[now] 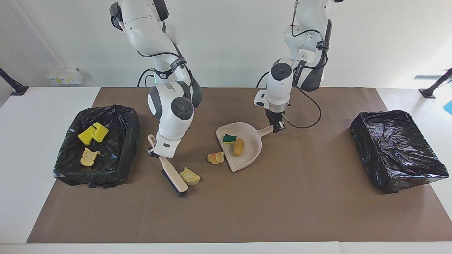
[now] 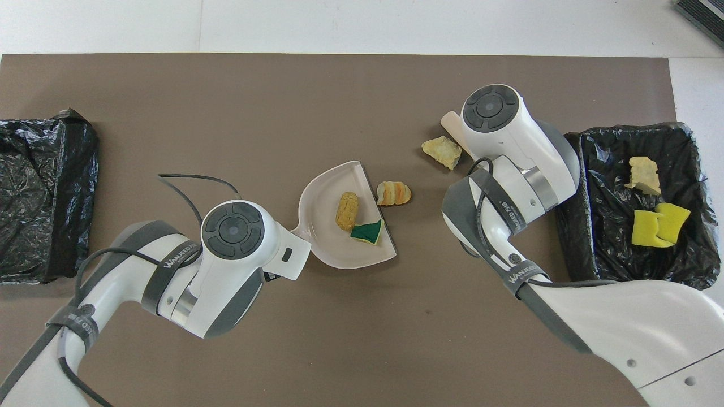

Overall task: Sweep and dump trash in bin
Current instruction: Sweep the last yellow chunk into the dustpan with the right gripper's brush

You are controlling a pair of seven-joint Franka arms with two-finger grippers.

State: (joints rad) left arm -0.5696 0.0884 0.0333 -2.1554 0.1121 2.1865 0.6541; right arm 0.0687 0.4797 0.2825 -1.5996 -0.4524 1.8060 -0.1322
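My right gripper is shut on the handle of the beige brush, whose bristles rest on the table right beside a yellowish trash chunk, toward the right arm's end. My left gripper is shut on the handle of the beige dustpan. In the pan lie a green-topped sponge piece and a tan chunk. An orange striped chunk sits on the table just outside the pan's mouth.
A black-lined bin at the right arm's end holds two yellow sponge pieces and a tan scrap. A second black-lined bin stands at the left arm's end.
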